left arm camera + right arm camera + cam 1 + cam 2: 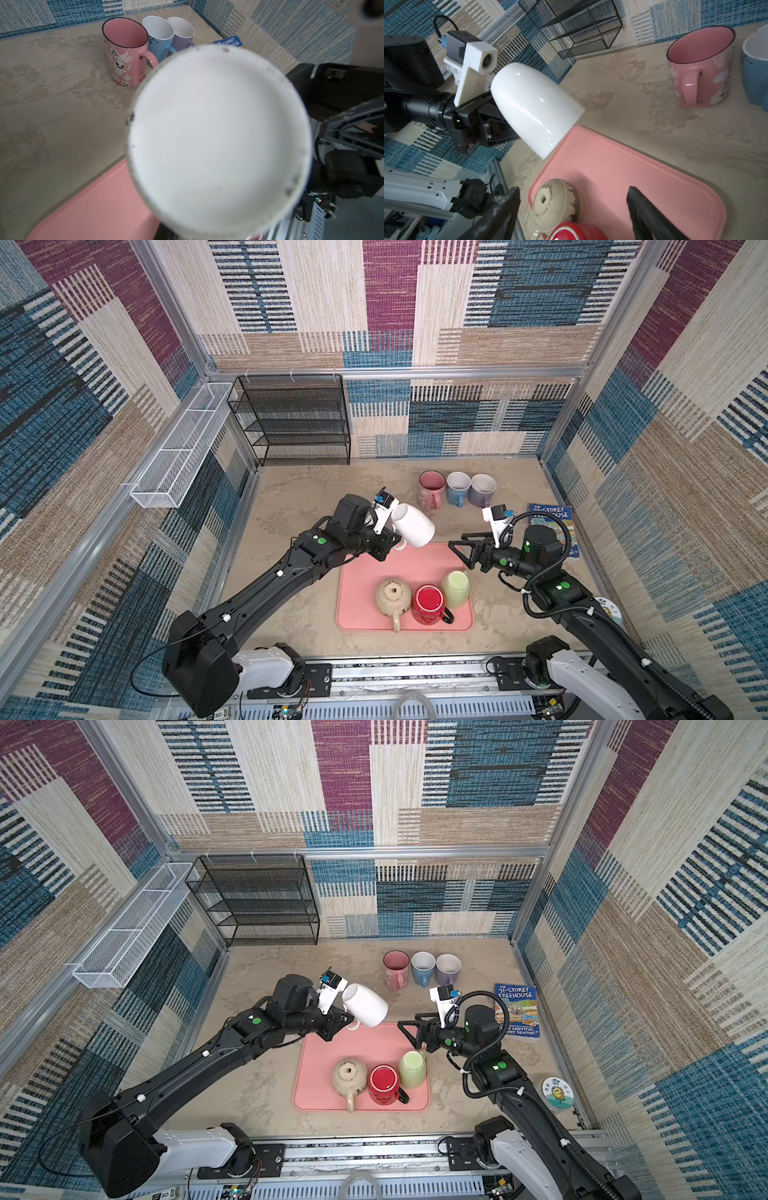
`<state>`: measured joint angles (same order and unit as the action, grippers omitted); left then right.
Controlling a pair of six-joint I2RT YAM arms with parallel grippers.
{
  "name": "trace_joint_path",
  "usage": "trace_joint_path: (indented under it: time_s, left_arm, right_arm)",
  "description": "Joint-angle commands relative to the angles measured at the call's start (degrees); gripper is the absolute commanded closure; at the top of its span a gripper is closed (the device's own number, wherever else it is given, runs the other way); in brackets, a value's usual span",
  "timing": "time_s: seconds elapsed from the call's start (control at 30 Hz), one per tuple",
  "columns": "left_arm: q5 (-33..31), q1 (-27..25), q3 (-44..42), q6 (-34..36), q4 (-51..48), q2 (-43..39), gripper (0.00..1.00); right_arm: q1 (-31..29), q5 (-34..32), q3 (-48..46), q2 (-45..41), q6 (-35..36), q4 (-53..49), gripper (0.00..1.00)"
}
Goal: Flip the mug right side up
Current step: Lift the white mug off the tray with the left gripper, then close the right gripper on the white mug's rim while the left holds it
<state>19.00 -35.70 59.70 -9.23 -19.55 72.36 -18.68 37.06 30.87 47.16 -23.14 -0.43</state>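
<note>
A white mug (413, 526) (365, 1004) (533, 108) hangs tilted in the air over the middle of the pink tray's far edge. Its wide end points down toward the tray. My left gripper (392, 541) (347, 1021) is shut on the handle side of the mug. In the left wrist view one round flat end of the mug (218, 141) fills the middle of the frame and hides the jaws. My right gripper (457, 542) (409, 1022) (573, 192) stands open and holds nothing, above the tray's far right part, its fingertips pointing at the mug from a short way off.
On the tray's near half stand a beige mug (392, 595), a red mug (428, 603) and a green mug (456, 588), all upside down. Behind the tray a pink (431, 488), a blue (457, 487) and a lilac mug (482, 489) stand upright. A book (552, 526) lies at the right; a black wire shelf (295, 418) stands back left.
</note>
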Motion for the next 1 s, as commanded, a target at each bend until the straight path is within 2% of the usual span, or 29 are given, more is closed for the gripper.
trace_joint_path:
  time_s: [0.0, 0.23, 0.37, 0.5, 0.67, 0.9, 0.97]
  left_arm:
    - [6.9, 1.9, -1.8, -5.9, 9.2, -2.4, 1.00]
    - [14.7, 6.3, -5.7, -14.6, 19.2, -6.6, 1.00]
    - [18.3, 7.5, -6.3, -18.3, 23.4, -7.6, 1.00]
    - [20.1, 8.3, -6.9, -21.9, 27.9, -8.2, 1.00]
    - [21.6, 9.1, -7.2, -25.6, 32.3, -8.5, 1.00]
    - [23.6, 10.6, -6.5, -28.8, 35.5, -8.7, 1.00]
    - [24.0, 10.8, -6.5, -29.6, 36.6, -8.8, 1.00]
  right_arm:
    - [-0.1, 7.0, -0.5, 0.6, -1.1, 6.6, 0.17]
    - [-0.7, 12.6, -2.2, 1.8, -4.6, 15.7, 0.21]
    - [-2.9, 13.7, -1.2, 4.1, -6.1, 19.9, 0.29]
    - [-6.0, 13.3, 1.3, 7.1, -6.9, 23.5, 0.36]
    - [-6.3, 15.7, 3.9, 12.3, -13.0, 32.5, 0.47]
    - [-7.3, 14.7, 10.1, 19.1, -15.4, 36.6, 0.51]
    - [-7.8, 14.7, 11.2, 20.4, -16.2, 38.1, 0.57]
